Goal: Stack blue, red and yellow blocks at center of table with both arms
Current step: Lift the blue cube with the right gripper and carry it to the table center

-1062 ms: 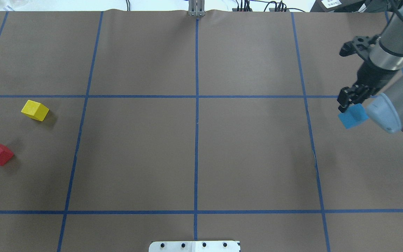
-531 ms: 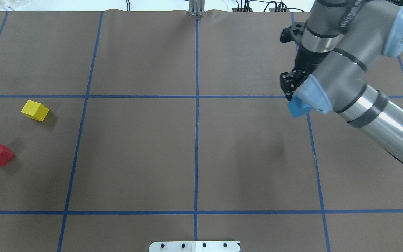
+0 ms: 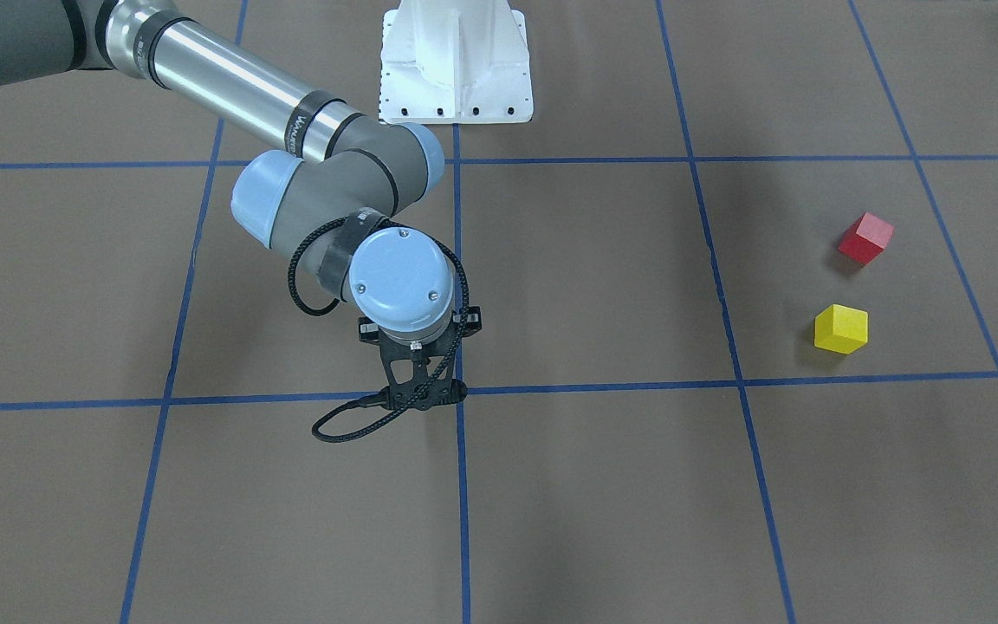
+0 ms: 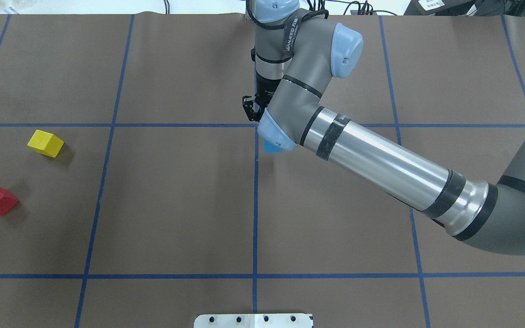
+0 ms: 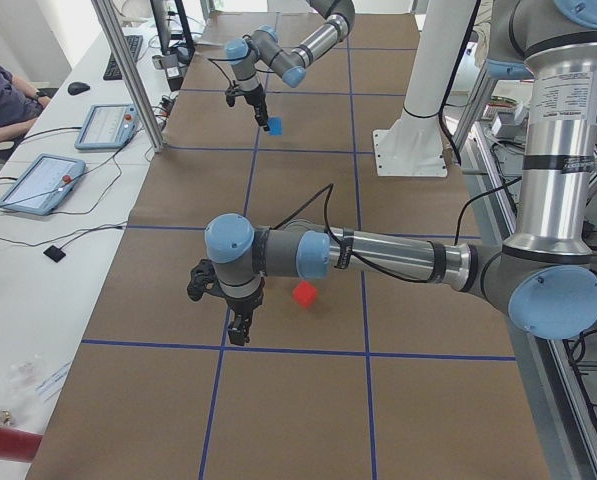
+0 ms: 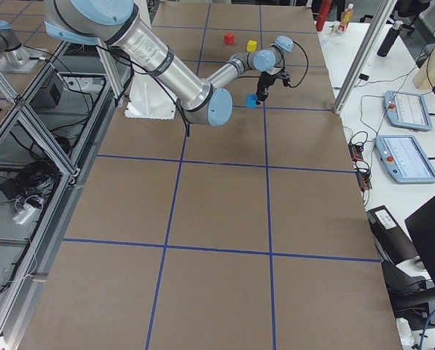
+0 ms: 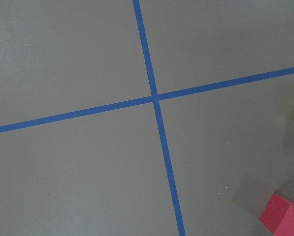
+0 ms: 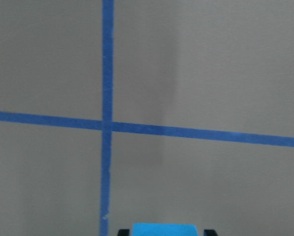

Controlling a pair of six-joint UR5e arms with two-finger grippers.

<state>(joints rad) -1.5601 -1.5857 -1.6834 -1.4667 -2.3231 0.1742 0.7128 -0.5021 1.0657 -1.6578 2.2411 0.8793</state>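
right jaws tight on blue block (image 4: 270, 147) by tape cross (image 8: 106, 124); left jaws' state unclear; arm lettering (image 4: 289, 35) illegible

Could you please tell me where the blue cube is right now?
In the overhead view, the blue cube hangs just right of the central blue tape crossing, held in the right gripper and mostly hidden beneath that arm's wrist.

- Blue tape lines (image 4: 255, 205) are crossing the brown table cover (image 4: 176, 205) in a grid.
- A white base plate (image 3: 456, 61) is sitting at the table's edge.
- Two tablets (image 5: 108, 125) are lying on the side bench (image 5: 38, 250), with an operator (image 5: 3, 100) sitting beside them.
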